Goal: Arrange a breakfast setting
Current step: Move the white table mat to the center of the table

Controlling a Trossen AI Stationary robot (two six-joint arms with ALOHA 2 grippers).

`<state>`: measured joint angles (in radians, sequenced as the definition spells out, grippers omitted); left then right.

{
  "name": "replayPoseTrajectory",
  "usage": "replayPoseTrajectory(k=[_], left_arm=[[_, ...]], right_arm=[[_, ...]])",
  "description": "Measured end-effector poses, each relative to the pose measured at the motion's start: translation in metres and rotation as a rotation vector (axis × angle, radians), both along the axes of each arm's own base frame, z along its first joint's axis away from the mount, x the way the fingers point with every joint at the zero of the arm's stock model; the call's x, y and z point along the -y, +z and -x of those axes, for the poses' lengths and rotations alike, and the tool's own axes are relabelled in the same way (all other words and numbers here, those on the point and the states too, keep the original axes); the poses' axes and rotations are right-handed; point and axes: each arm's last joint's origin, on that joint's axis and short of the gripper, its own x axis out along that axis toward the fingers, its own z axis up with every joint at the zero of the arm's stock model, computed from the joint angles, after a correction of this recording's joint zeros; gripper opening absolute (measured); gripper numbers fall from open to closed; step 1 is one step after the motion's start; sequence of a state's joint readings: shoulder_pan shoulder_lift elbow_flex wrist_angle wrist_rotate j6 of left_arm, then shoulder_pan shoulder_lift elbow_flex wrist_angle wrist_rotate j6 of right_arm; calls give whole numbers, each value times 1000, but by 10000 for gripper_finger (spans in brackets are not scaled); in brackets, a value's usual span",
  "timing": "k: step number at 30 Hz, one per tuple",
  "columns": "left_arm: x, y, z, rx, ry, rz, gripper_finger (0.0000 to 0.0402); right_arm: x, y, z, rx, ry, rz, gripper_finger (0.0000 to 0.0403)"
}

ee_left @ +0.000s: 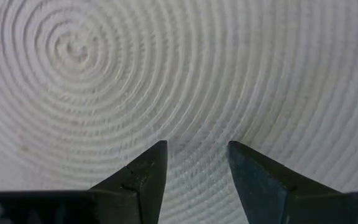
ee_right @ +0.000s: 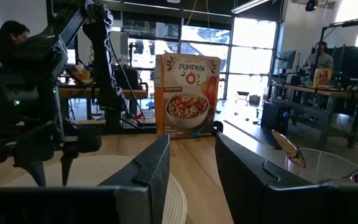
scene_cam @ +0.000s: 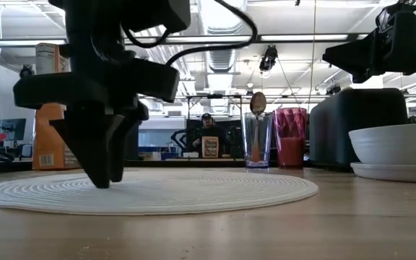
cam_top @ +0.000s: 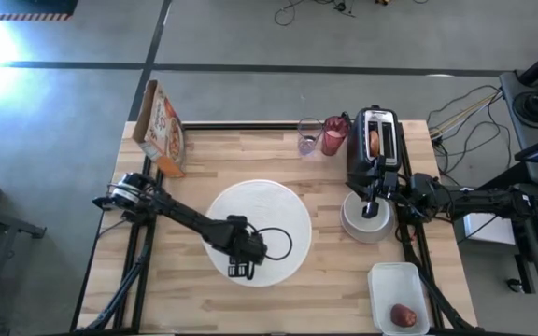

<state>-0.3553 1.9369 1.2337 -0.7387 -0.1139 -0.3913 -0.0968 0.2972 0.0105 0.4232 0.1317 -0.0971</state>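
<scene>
Lying flat near the middle of the worktop [cam_top: 278, 303], a large round white woven mat [cam_top: 258, 231] is taken as the landmark. The left gripper [cam_top: 241, 271] is held directly over the mat's near part, pointing straight down, its fingers [ee_left: 143, 177] parted with only mat weave between them; in the low view the tips are seen just above or at the mat surface, and contact cannot be confirmed.

To the right of the mat, a small white bowl [cam_top: 366, 221] is seated on a small grey plate [scene_cam: 394, 172]. The right gripper [cam_top: 372, 207] is held over this bowl, fingers apart, nothing seen between them.

Beyond the mat on the far right, a clear glass [cam_top: 308, 136] is found upright, an orange-handled spoon [scene_cam: 257, 115] standing in it, long axis near vertical, bowl end uppermost. A pink tumbler [cam_top: 335, 135] is placed just beside the glass, and next to that a black toaster [cam_top: 374, 140] with a bagel half [cam_top: 374, 140] in its slot.

A cereal box [cam_top: 160, 126] is noted at the far left of the mat. A red apple [cam_top: 402, 315] is lying in a white tray [cam_top: 388, 278] at the near right.
</scene>
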Motion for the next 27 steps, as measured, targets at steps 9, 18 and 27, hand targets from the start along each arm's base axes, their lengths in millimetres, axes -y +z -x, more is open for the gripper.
replayPoseTrajectory(k=[9, 18, 27], left_arm=[[-5, -2, -12, 132, -43, -51, 158], [-24, -1, -24, 196, -34, -85, 158], [-24, -2, -23, 190, -6, -77, 158]], right_arm=[[0, 0, 0, 0, 0, 0, 118], [0, 0, 0, 0, 0, 0, 118], [0, 0, 0, -1, 0, 0, 118]])
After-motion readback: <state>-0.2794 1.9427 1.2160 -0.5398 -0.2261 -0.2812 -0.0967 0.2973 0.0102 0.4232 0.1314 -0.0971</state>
